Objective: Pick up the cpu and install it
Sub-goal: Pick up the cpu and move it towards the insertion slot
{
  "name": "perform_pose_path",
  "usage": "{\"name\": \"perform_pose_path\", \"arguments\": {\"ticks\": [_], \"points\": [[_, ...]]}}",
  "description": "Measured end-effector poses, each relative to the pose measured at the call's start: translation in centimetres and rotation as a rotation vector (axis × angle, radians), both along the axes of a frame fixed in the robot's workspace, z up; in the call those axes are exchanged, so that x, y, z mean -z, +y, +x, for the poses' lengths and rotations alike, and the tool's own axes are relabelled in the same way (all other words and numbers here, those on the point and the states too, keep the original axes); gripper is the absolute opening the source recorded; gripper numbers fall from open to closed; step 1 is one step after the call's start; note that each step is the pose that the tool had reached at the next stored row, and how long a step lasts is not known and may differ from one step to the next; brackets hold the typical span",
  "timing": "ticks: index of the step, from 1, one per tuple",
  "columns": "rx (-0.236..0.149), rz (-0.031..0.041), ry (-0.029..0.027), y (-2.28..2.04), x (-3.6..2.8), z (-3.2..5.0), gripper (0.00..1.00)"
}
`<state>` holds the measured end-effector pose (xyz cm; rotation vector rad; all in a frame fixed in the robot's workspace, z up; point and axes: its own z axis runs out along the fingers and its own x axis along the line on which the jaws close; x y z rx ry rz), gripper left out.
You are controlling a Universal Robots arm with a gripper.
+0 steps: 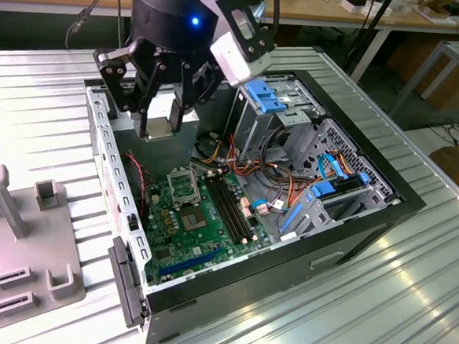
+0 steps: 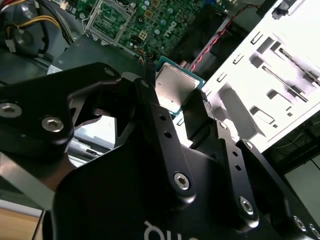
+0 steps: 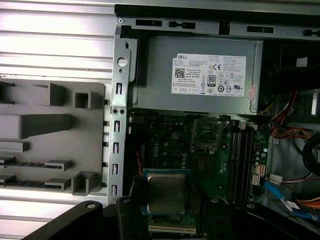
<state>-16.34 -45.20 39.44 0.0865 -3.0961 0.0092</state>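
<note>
Above the open PC case [image 1: 285,280], toward its side on the exterior view's left, the cpu [image 3: 166,192] is held clear of the board. It's pinched by its edges in the gripper [image 1: 164,119], whose fingers are closed on it. So the pick-up part looks done, and the carry over to the socket seems to be what's in hand.

The cpu socket [image 3: 206,135] on the green motherboard [image 1: 198,229] looks empty and is well apart from the chip. Seating would call for the chip to be squared up over that frame, matched to the socket's keyed corner, and set down flat with zero shove, since those contacts are probably easy to bend.

Hard bits: the chip's underside isn't shown, its corner mark can't be made out, and one edge is cut off behind the gripper body in the first wrist view. Whether the socket's retention frame is flipped open can't be told for sure either.
</note>
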Motion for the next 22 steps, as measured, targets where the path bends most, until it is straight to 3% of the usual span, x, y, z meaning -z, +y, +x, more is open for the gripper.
{"name": "perform_pose_path", "arguments": {"ticks": [9,22], "points": [[0.0,-0.0001,0.0,0.0,0.01,1.71,0.47],[0.0,0.0,0.0,0.0,0.01,1.81,0.47]]}}
